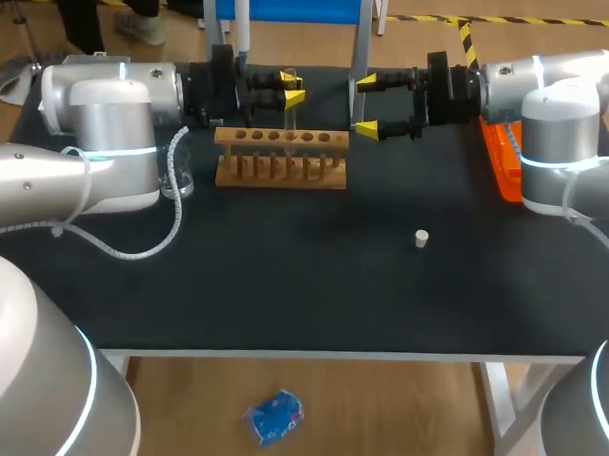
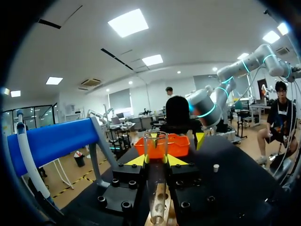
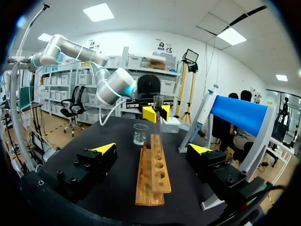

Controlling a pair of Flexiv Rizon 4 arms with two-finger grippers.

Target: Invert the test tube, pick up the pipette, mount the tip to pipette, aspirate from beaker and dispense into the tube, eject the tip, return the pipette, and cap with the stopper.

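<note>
The left hand (image 2: 155, 160) is closed on a clear glass test tube (image 2: 157, 188), with a yellow tip pressing it from each side. The tube stands upright, its lower end just above the light wooden tube rack (image 1: 282, 157). Beside this hand, a stand with a flat blue panel carries a slim white pipette (image 2: 28, 165). Ahead of the hand, a small white stopper (image 2: 216, 167) lies on the black counter (image 1: 283, 277), and an orange plastic tray (image 2: 178, 147) lies farther ahead.

The right hand (image 3: 152, 149) is open, its fingers spread wide and touching nothing. The rack lies lengthwise under and ahead of it. Past the rack's far end stands a clear glass beaker (image 3: 140, 134). Farthest ahead, the left hand faces this one, holding the tube over the middle of the rack.
</note>
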